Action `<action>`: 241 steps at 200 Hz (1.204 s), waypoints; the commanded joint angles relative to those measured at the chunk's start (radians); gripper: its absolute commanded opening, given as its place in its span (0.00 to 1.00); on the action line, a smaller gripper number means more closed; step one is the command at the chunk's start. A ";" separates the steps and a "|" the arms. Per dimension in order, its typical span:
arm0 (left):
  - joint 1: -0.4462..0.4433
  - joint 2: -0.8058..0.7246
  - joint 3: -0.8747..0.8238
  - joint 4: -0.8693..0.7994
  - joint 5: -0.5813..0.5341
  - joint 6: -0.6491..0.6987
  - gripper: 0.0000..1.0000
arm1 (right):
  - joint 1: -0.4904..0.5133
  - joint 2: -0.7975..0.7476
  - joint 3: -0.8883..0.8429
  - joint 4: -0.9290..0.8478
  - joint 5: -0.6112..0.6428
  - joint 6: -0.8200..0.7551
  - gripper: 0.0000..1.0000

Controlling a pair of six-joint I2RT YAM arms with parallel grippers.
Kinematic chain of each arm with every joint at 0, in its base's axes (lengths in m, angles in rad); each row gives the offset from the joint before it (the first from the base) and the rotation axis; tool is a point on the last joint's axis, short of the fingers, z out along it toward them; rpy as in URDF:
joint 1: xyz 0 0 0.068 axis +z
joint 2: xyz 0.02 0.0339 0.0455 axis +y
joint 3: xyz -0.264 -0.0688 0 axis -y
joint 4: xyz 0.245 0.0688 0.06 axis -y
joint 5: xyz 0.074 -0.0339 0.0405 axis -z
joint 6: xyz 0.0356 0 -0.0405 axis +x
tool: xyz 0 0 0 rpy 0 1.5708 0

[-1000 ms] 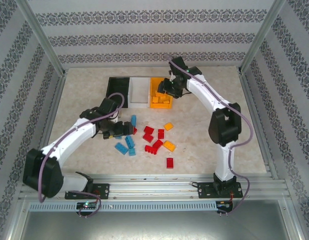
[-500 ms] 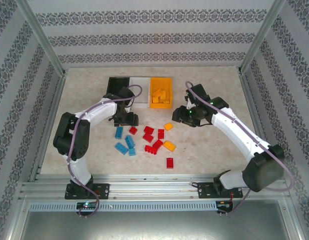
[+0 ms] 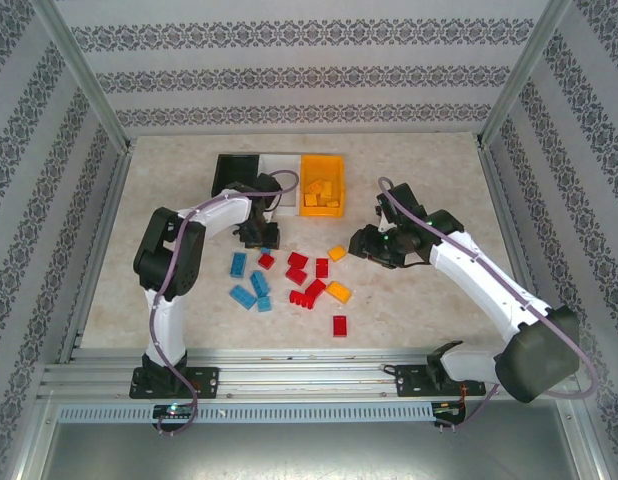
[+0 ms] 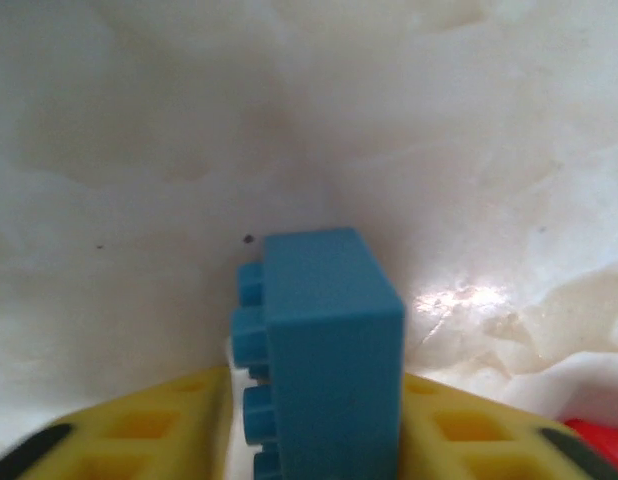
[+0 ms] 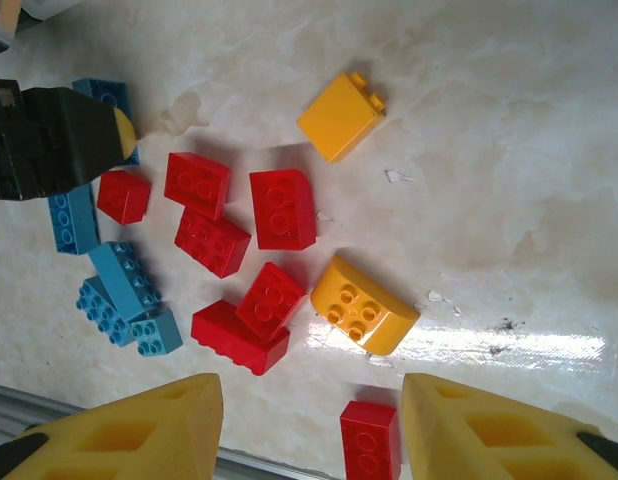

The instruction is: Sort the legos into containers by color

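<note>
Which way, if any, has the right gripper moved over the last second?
Yes. The right gripper was over the orange bin; in the top view it now sits lower in the picture than that bin and to its right.

Pale marbled bench (image 3: 439, 180), glossy, small white flecks (image 5: 394, 177). Striped patterned wallpaper (image 3: 309, 70) on three sides. Aluminium rails (image 3: 309, 365) along near edge.

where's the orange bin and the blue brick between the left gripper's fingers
orange bin (image 3: 323, 157), top external view, far rim
blue brick (image 4: 334, 340), left wrist view, smooth side face
</note>
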 commanded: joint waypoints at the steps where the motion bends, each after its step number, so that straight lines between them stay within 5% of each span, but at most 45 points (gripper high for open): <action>1: -0.011 0.019 0.039 0.013 0.006 0.013 0.23 | 0.010 -0.021 -0.018 0.004 0.000 0.017 0.51; 56: -0.010 -0.132 0.002 -0.042 0.030 0.009 0.09 | 0.009 -0.007 -0.057 0.032 -0.008 0.014 0.51; 92: -0.003 -0.228 0.082 -0.094 0.015 0.007 0.09 | 0.009 -0.001 -0.104 0.082 -0.023 0.034 0.50; 176: 0.002 0.217 0.687 -0.263 -0.068 0.103 0.09 | 0.021 0.002 -0.085 0.040 -0.011 0.042 0.51; 241: 0.026 0.362 0.805 -0.261 -0.084 0.096 0.10 | 0.024 -0.008 -0.114 -0.048 0.003 0.010 0.53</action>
